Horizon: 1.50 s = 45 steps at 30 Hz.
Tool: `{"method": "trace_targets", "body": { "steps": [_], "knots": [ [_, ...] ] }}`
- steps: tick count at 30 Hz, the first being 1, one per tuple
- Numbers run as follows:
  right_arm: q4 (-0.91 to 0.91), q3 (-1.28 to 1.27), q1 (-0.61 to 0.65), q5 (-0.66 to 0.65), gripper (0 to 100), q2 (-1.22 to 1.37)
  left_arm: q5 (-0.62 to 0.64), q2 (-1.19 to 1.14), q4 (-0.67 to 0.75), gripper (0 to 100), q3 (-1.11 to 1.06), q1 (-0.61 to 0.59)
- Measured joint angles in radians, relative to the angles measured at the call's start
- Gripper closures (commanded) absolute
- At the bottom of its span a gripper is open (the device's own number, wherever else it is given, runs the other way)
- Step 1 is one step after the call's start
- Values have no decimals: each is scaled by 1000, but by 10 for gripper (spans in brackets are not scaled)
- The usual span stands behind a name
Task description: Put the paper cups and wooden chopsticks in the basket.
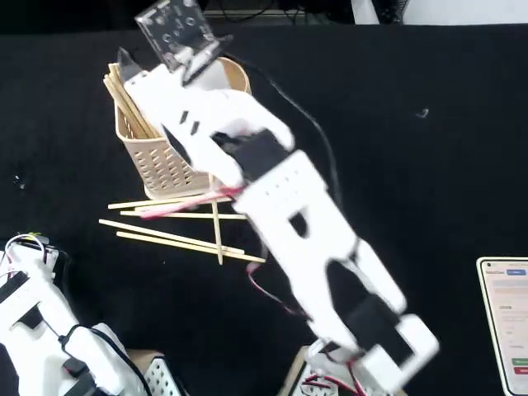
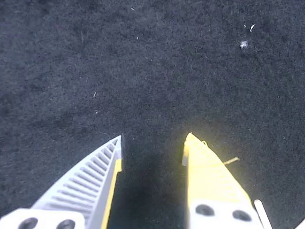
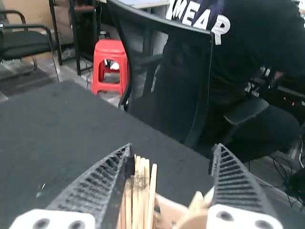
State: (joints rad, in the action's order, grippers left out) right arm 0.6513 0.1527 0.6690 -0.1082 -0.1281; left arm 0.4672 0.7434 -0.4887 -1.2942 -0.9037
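Right gripper (image 3: pixel 172 146) jaws apart over chopsticks (image 3: pixel 142 186), probably basket rim (image 3: pixel 167 206) below.

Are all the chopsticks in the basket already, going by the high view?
No, several chopsticks lie loose on the table beside the basket, while others stand inside it.

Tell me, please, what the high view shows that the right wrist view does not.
The high view adds loose chopsticks lying on the black table beside the basket, the left arm at the near left, and a screen at the right edge. The right wrist view adds the room behind: a red stool and a black chair. Both share the right hand, open above the bundle of chopsticks standing in the basket.
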Motion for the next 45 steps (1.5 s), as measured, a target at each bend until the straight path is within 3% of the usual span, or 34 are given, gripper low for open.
{"method": "trace_targets", "body": {
  "steps": [6,9,12,17,23,29,35,45],
  "knots": [
    [321,-239,5,0,734,-288,0,0,0,787,0,0],
    [345,-462,14,-2,734,-414,0,0,0,787,0,0],
    [256,-712,11,0,735,-535,0,0,0,787,0,0],
    [-43,-1109,14,0,737,-715,0,0,0,787,0,0],
    [-385,-1419,12,0,737,-775,0,0,0,787,0,2],
    [-566,-1510,14,0,745,-747,0,0,0,787,0,60],
    [-684,-1514,14,0,993,-635,0,0,0,787,0,97],
    [-769,-1542,3,0,988,-632,0,0,0,787,0,160]
  ]
}}
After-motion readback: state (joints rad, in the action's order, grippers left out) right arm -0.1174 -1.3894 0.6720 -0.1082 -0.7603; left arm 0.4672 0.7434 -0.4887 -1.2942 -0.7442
